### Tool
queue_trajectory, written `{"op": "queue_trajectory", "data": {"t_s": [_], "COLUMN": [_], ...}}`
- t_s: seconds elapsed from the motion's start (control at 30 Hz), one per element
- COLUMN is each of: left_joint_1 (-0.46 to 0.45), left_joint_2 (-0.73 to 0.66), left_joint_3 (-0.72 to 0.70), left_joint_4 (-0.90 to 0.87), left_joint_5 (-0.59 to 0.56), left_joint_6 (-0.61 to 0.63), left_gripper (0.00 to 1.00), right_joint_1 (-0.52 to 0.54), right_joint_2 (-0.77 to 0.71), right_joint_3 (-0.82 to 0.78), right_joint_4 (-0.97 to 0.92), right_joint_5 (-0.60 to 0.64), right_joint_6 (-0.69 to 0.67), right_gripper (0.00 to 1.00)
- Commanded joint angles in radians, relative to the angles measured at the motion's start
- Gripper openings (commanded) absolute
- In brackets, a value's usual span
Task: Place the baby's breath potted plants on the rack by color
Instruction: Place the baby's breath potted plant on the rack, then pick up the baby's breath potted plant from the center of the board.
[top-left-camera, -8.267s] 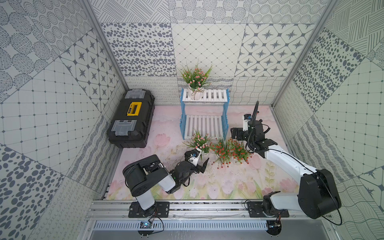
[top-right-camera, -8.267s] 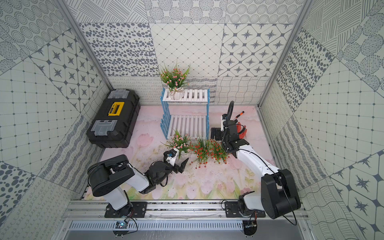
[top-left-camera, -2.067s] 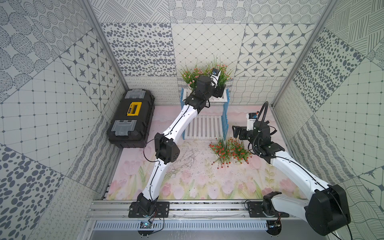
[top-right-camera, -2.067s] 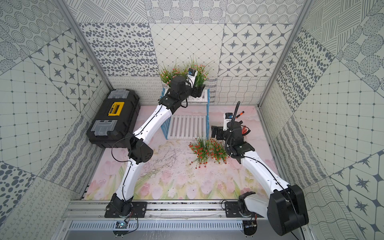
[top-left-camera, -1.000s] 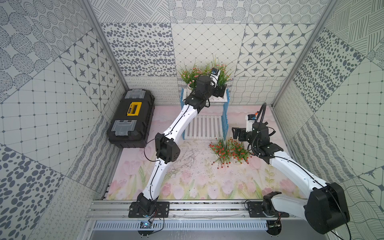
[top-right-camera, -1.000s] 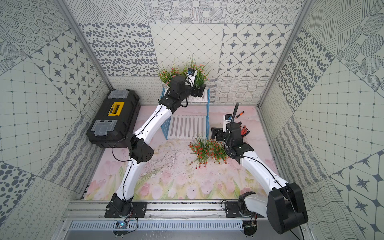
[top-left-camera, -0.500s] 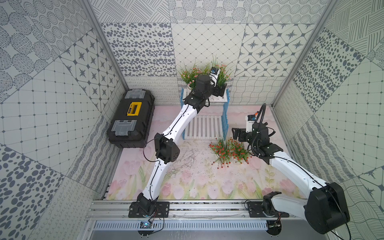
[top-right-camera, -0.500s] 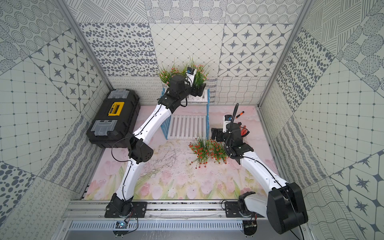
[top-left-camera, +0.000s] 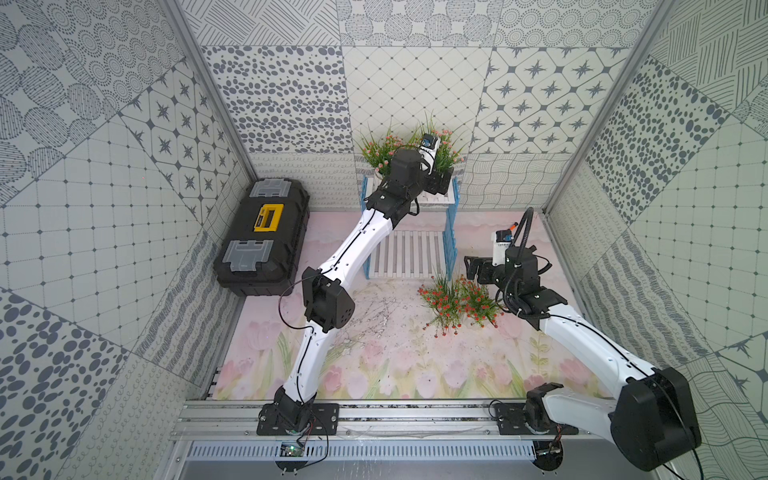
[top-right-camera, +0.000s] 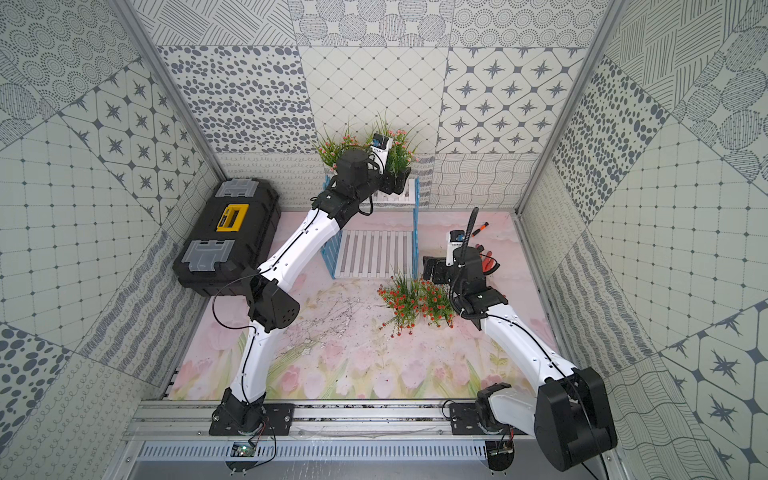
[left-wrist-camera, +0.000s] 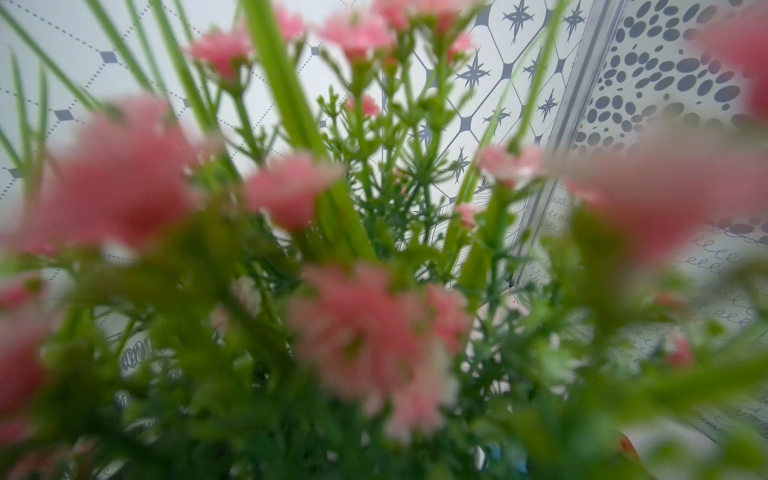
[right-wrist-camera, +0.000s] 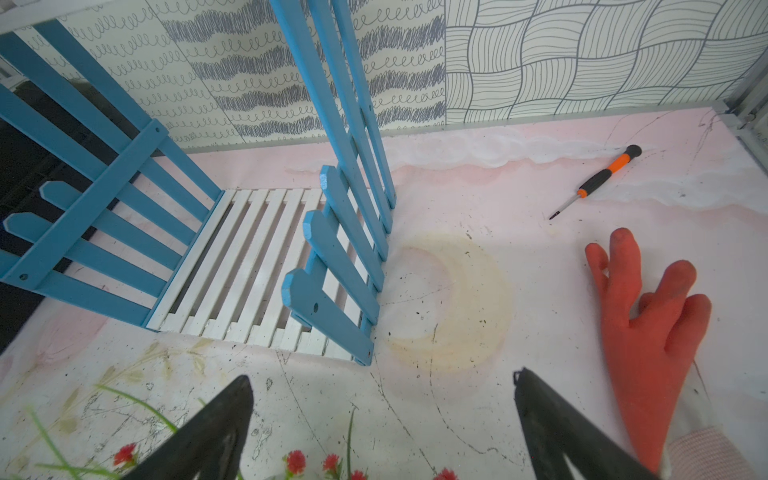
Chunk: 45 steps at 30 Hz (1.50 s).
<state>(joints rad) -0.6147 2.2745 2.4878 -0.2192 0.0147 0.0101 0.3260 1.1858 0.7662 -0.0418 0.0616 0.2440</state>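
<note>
– Baby's breath potted plants (top-right-camera: 409, 305): where?
– Pink pair (top-left-camera: 374, 151) on rack (top-left-camera: 409, 257) top; red pair (top-left-camera: 455, 301) on table (top-left-camera: 374, 365). Left gripper (top-left-camera: 438, 183) spread wide, contact obscured by blurred blossoms (left-wrist-camera: 365, 324); right gripper (right-wrist-camera: 382, 378) jaws apart, empty.

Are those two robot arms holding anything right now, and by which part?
The right pincer is open and empty. The left pincer is at a pink plant on the rack; a grip cannot be told.

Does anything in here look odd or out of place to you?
Yes: an orange rubber glove and a small screwdriver lie on the mat beside the rack. They look left behind. The mat also bears a yellowish ring stain and scuffs.
</note>
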Motion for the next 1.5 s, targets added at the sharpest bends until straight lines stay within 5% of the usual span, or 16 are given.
{"op": "queue_trajectory", "data": {"t_s": [0.0, 0.3, 0.87, 1.17, 1.47], "left_joint_1": [-0.020, -0.028, -0.037, -0.049, -0.158], "left_joint_2": [-0.055, -0.145, -0.452, -0.825, -1.105], "left_joint_3": [-0.043, -0.146, -0.565, -1.125, -1.625], "left_joint_4": [0.071, 0.077, 0.130, 0.255, 0.423], "left_joint_5": [0.003, -0.003, 0.012, 0.057, 0.083], "left_joint_6": [0.025, 0.015, -0.005, -0.025, -0.066], "left_gripper": [0.98, 0.98, 0.98, 0.98, 0.98], "right_joint_1": [0.005, 0.005, 0.005, 0.005, 0.004], "right_joint_2": [-0.014, -0.020, -0.018, -0.033, 0.003], "right_joint_3": [-0.012, -0.006, 0.019, 0.043, 0.105], "right_joint_4": [0.033, 0.026, 0.023, 0.004, -0.018], "right_joint_5": [0.008, 0.015, 0.013, 0.010, -0.001], "right_joint_6": [0.006, 0.000, -0.007, -0.007, -0.015], "right_gripper": [0.98, 0.98, 0.98, 0.98, 0.98]}}
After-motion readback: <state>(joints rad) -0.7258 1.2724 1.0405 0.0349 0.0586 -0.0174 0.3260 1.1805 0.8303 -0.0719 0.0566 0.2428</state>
